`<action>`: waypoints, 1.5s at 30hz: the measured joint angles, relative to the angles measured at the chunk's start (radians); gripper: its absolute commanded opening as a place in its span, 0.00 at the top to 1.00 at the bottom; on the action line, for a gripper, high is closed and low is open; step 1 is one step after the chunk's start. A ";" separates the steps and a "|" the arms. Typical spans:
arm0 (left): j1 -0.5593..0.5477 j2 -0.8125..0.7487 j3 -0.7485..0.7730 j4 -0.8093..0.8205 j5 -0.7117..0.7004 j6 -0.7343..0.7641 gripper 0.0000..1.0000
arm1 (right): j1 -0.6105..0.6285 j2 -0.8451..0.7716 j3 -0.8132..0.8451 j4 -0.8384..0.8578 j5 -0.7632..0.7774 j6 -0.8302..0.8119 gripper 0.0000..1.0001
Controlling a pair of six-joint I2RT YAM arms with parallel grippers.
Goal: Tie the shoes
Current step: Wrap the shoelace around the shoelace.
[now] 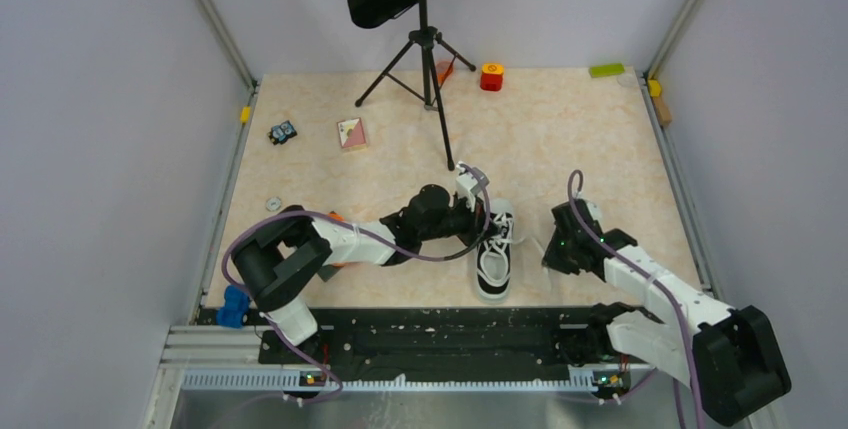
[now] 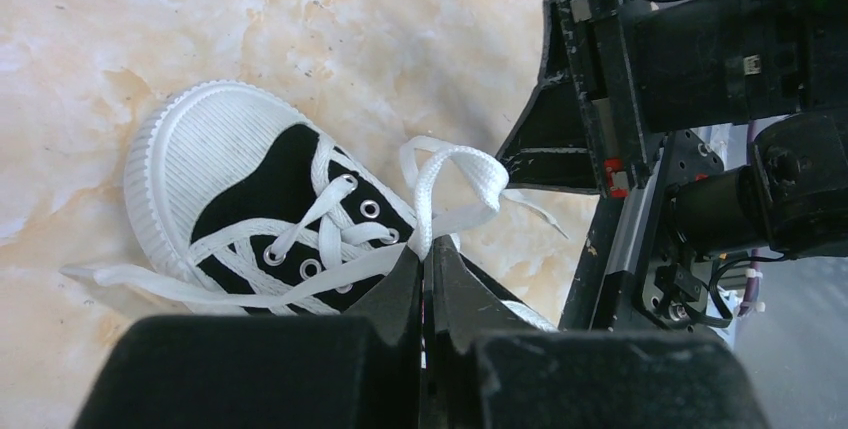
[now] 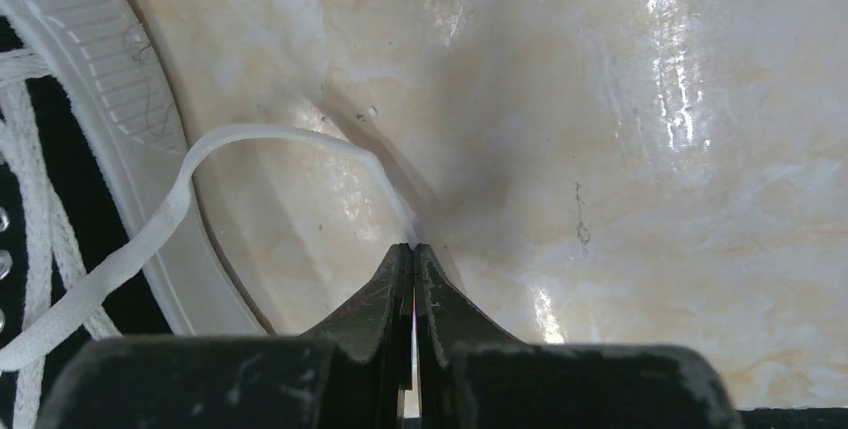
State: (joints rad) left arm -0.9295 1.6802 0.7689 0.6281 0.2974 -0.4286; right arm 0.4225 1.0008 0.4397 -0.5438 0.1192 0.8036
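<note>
- Sneaker (image 1: 495, 259) — lies on the desk (image 1: 580, 139) between the two arms. Its long axis runs near to far, with the white toe cap (image 2: 190, 164) away from the arm bases and the heel end toward them.
- Right gripper (image 3: 413, 254) — just beside the sneaker's right flank and low over the desk. Its jaws are pressed together on the tip of the right lace (image 3: 150, 229), which arcs out over the sole edge to the fingertips.
- Left gripper (image 2: 428, 261) — at the left side of the sneaker, facing across it to the right. Its jaws are closed on the base of the lace loop (image 2: 455, 174), which stands up above the eyelet rows.
- Governing relation: from the right gripper the loop lies to the left and farther off, across the sneaker's width. The right arm is the nearer to the loose strand, so the coming move probably carries that strand over the sneaker toward the loop. No knot shows yet.
</note>
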 measured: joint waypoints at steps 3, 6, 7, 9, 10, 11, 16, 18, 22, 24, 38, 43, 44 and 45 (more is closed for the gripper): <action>0.005 0.000 0.000 0.000 0.001 -0.005 1.00 | 0.000 -0.036 0.021 -0.036 0.000 -0.019 1.00; 0.012 0.000 0.000 0.000 0.006 -0.008 1.00 | 0.000 -0.067 0.106 -0.068 -0.002 -0.050 1.00; 0.013 0.000 0.000 0.000 0.010 -0.010 1.00 | 0.000 -0.069 0.121 -0.066 -0.003 -0.054 1.00; 0.016 0.000 0.000 0.001 0.018 -0.013 1.00 | 0.000 -0.068 0.188 -0.066 -0.014 -0.077 1.00; 0.018 0.000 0.000 0.001 0.021 -0.014 1.00 | 0.000 -0.066 0.216 -0.063 -0.020 -0.085 1.00; 0.018 0.000 0.000 0.001 0.023 -0.015 1.00 | 0.000 -0.062 0.246 -0.058 -0.028 -0.095 1.00; 0.018 0.000 -0.003 0.008 0.029 -0.016 1.00 | 0.000 0.044 0.389 -0.007 -0.115 -0.142 1.00; 0.018 0.000 -0.006 0.009 0.030 -0.017 1.00 | 0.000 0.106 0.439 0.022 -0.172 -0.158 1.00; 0.019 0.000 -0.007 0.010 0.035 -0.018 1.00 | 0.008 0.171 0.495 0.054 -0.263 -0.180 1.00; 0.019 0.000 -0.007 0.010 0.040 -0.019 1.00 | 0.014 0.171 0.505 0.054 -0.296 -0.191 1.00; 0.024 0.023 -0.007 0.018 0.050 -0.041 1.00 | 0.105 0.104 0.513 -0.030 -0.456 -0.237 1.00; 0.031 0.031 -0.006 0.024 0.051 -0.053 1.00 | 0.117 0.059 0.513 -0.094 -0.485 -0.246 1.00; 0.033 0.031 -0.006 0.029 0.052 -0.057 1.00 | 0.119 0.049 0.512 -0.103 -0.489 -0.246 1.00; 0.034 0.031 -0.006 0.033 0.053 -0.061 1.00 | 0.119 0.039 0.511 -0.111 -0.493 -0.246 1.00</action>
State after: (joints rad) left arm -0.8955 1.7111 0.7628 0.6609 0.3508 -0.4896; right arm 0.5415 1.0393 0.9504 -0.6552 -0.3737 0.5579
